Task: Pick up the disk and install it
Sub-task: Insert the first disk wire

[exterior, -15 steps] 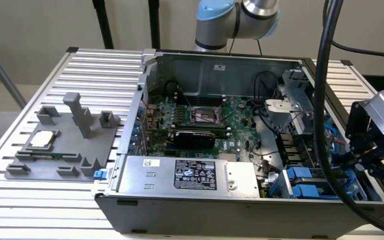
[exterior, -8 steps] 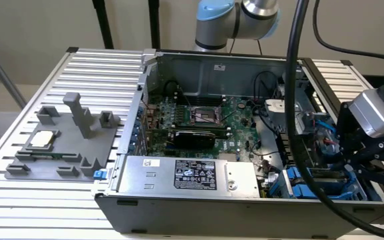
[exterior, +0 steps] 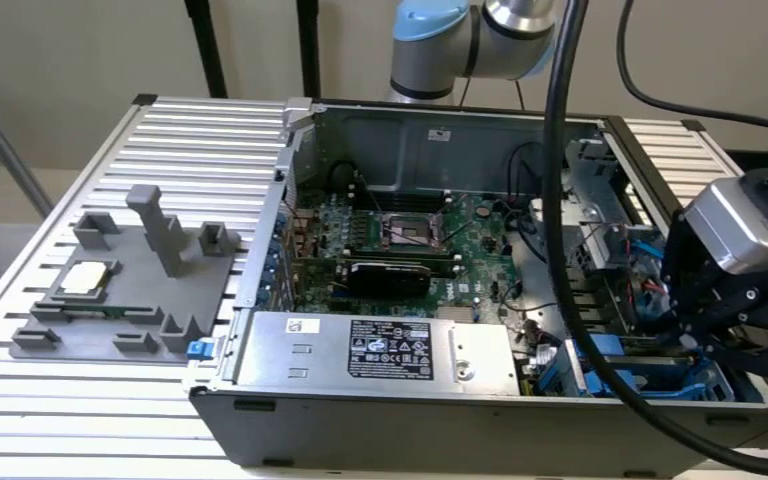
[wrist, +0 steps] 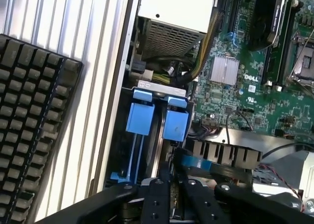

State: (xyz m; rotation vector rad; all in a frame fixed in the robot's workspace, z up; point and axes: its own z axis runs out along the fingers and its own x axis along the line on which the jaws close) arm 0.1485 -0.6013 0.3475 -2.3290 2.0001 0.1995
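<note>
The gripper (wrist: 170,172) hung low inside the open case (exterior: 398,420), over the drive bay at the case's front corner, on the exterior view's right. In the wrist view its two black fingers (wrist: 158,185) stood almost together, with only a thin slit between them, and their tips reached down beside a blue flat cable (wrist: 196,162). Whether they pinched anything could not be told, since the tips ended against dark clutter.

Just beyond the fingertips lay the disk (wrist: 159,117), seated in the bay: two bright blue carrier tabs side by side with a strip of silver metal across their far end (its label did not show from here). In the exterior view the same blue frame (exterior: 624,365) sat in the case's corner, just below the gripper (exterior: 724,335).

Next to the bay, along the case's front wall, lay the power supply (exterior: 371,350), a silver box with a black label. Further in, the green motherboard (exterior: 411,250) filled the case floor. Outside the case, on the ribbed table (exterior: 117,410), stood a grey fixture (exterior: 131,290) holding a small square chip (exterior: 87,278), well apart from the gripper. A black keyboard (wrist: 29,131) lay on the table at the case's other side.
</note>
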